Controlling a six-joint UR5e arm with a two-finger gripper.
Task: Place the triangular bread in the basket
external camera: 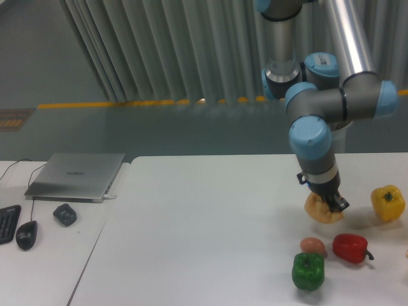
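Observation:
The triangular bread (pixel 320 211) is a golden-orange wedge seen against the white table at the right. My gripper (pixel 329 202) is at it from above and its dark fingers are at the bread's top. The fingers hide most of their own gap, so I cannot tell whether they are closed on the bread. No basket shows in this view.
A yellow pepper (pixel 387 202) lies right of the bread. A red pepper (pixel 350 247), a small brown egg (pixel 312 245) and a green pepper (pixel 308 271) lie in front of it. A laptop (pixel 76 175), a mouse (pixel 26 234) and a small dark object (pixel 64 213) are on the left table.

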